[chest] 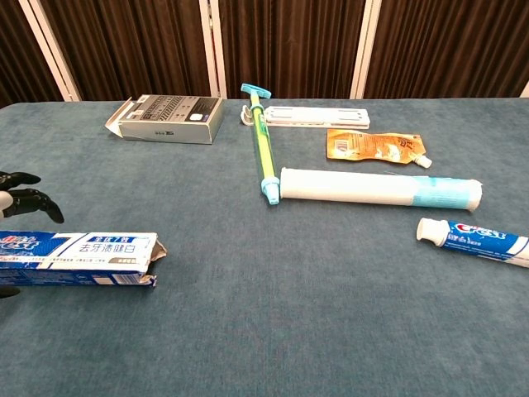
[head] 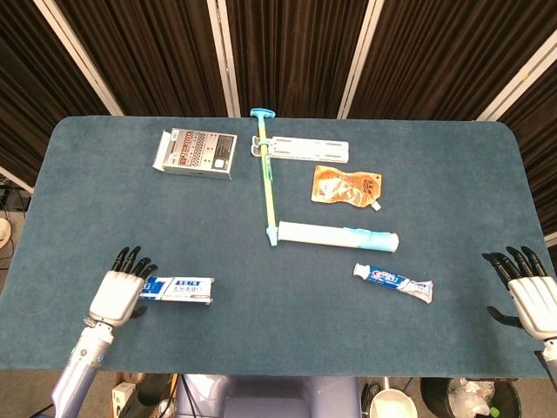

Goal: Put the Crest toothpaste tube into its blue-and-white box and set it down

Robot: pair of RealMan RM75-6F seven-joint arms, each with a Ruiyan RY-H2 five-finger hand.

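My left hand (head: 116, 294) at box end, nothing gripped.
Fingers spread over the box (head: 177, 288); toothpaste tube (head: 393, 281) well right of box; right hand (head: 533, 300) open, empty.

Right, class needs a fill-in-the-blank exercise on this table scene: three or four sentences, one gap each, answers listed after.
1. The toothpaste box has its open flaps pointing toward the robot's ____ side.
2. The toothpaste tube lies nearer the ____ robot hand.
3. The left robot hand is at the closed end of the ____.
4. The orange pouch lies between the white strip and the long white ____.

Answers: right; right; box; cylinder
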